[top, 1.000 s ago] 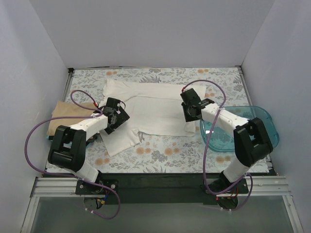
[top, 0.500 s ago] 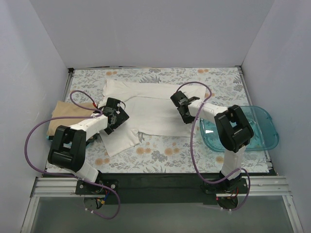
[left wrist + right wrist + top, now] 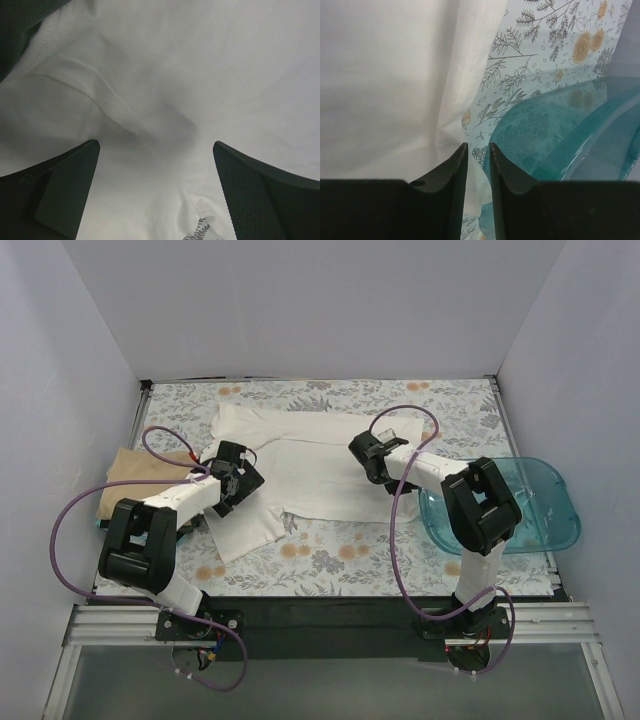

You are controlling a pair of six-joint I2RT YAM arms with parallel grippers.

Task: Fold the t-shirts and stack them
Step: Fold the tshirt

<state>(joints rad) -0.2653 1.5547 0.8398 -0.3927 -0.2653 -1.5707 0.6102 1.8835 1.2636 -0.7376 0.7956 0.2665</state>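
Observation:
The white t-shirt [image 3: 310, 472] lies spread flat on the floral table cover, mid-table. The tan-beige t-shirt [image 3: 130, 478] lies folded at the far left edge. My left gripper [image 3: 240, 476] is open low over the white shirt's left side. In the left wrist view its jaws stand wide apart over wrinkled white cloth [image 3: 165, 85], gripping nothing [image 3: 155, 150]. My right gripper [image 3: 371, 456] is over the shirt's right part. In the right wrist view its jaws are all but closed [image 3: 478, 146] above the shirt's hemmed edge [image 3: 455, 95], with nothing visibly held.
A translucent blue plastic tub [image 3: 510, 508] sits at the right, close to the shirt's right edge; it also shows in the right wrist view [image 3: 560, 140]. White walls enclose the table on three sides. Purple cables loop off both arms.
My right gripper has moved slightly right over the white shirt's right part. The tub has shifted slightly right. The left gripper has barely moved.

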